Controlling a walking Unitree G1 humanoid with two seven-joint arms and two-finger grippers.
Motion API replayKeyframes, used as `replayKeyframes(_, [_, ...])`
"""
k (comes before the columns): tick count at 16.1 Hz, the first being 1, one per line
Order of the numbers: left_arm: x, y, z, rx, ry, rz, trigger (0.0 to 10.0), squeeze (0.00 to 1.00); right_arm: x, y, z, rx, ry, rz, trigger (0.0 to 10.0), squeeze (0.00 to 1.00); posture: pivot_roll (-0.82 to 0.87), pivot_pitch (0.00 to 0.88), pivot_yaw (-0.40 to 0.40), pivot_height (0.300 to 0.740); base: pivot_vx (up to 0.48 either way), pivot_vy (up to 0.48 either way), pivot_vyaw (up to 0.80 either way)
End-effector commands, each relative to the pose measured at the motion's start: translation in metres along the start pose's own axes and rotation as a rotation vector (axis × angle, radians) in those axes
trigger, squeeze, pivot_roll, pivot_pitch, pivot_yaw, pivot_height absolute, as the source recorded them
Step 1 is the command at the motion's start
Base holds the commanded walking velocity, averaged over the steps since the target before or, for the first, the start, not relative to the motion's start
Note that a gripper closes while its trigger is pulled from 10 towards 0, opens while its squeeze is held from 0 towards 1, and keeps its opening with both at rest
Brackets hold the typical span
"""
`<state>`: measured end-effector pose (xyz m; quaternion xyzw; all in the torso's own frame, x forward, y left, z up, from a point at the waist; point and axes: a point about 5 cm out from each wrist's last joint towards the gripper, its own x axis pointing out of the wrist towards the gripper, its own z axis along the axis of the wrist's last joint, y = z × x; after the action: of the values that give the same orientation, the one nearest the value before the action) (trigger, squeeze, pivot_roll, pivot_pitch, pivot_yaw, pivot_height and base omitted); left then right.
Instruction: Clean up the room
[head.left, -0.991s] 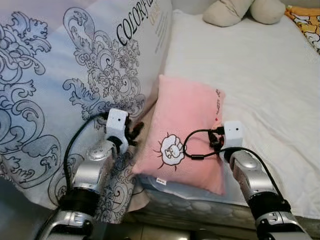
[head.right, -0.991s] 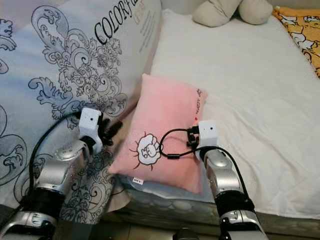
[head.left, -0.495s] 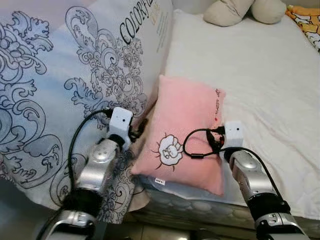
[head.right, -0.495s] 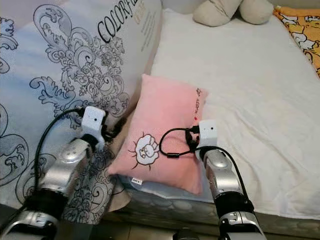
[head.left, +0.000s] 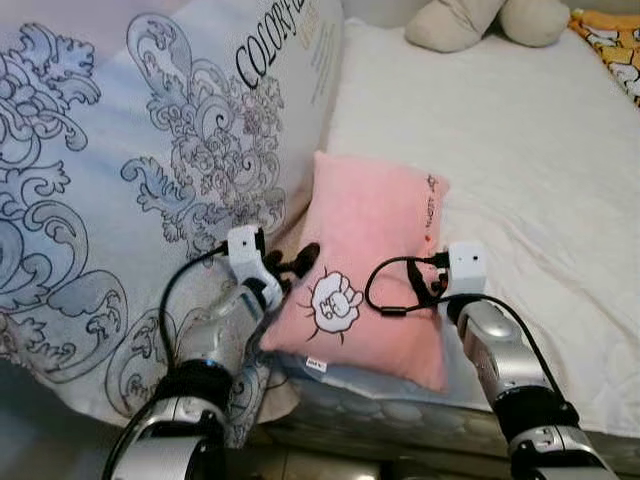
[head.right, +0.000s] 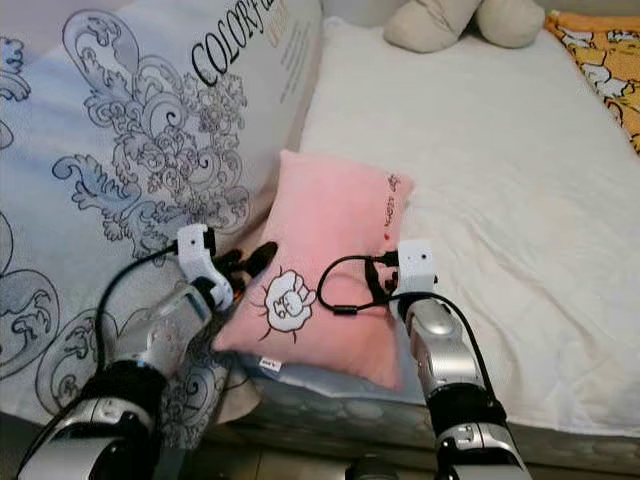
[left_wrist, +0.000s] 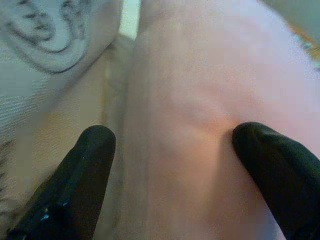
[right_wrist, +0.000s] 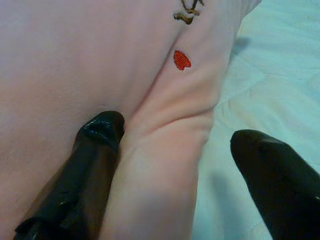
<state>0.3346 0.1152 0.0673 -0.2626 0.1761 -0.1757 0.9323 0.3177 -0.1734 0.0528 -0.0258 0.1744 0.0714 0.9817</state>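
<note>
Stage: grasping, lift not yet begun | soft pink rectangular pillow with sheep print (head.left: 370, 270) lying at white bed (head.left: 520, 150) edge beside large patterned blue-grey cushion (head.left: 130, 170) | left tool (left_wrist: 172, 165) and right tool (right_wrist: 175, 165) both spread, straddling opposite pillow edges | remaining: closing, lifting, placing

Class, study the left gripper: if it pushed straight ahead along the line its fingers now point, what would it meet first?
Most likely the pink pillow. The left gripper is open with its fingers straddling the pillow's near edge, so going on would press into that soft edge almost at once.
</note>
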Motion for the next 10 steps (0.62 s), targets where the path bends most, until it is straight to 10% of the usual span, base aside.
replayKeyframes(1, [-0.001, 0.006, -0.003, -0.032, 0.021, 0.02, 10.0, 1.0, -0.001, 0.005, -0.007, 0.007, 0.027, 0.016, 10.0, 1.0, -0.16, 0.06, 0.103, 0.74, 0.0, 0.0, 0.0])
replayKeyframes(5, [0.008, -0.006, -0.022, -0.191, 0.095, -0.016, 10.0, 1.0, -0.001, 0.005, -0.007, 0.008, 0.026, 0.016, 10.0, 1.0, -0.17, 0.041, 0.108, 0.74, 0.0, 0.0, 0.0])
replayKeyframes(8, [0.01, -0.014, -0.045, -0.09, 0.197, -0.02, 10.0, 1.0, -0.001, 0.008, 0.002, 0.012, -0.032, 0.019, 10.0, 1.0, -0.17, 0.049, 0.106, 0.74, 0.0, 0.0, 0.0])
replayKeyframes(9, [0.008, -0.012, -0.05, -0.054, 0.22, -0.003, 10.0, 0.0, 0.0, 0.012, 0.001, 0.026, -0.02, 0.041, 10.0, 0.0, -0.17, 0.049, 0.106, 0.74, 0.0, 0.0, 0.0])
replayKeyframes(10, [0.007, -0.009, -0.05, -0.052, 0.219, 0.007, 10.0, 0.0, 0.002, 0.017, -0.001, 0.08, -0.004, 0.057, 10.0, 0.0, -0.17, 0.053, 0.106, 0.74, 0.0, 0.0, 0.0])
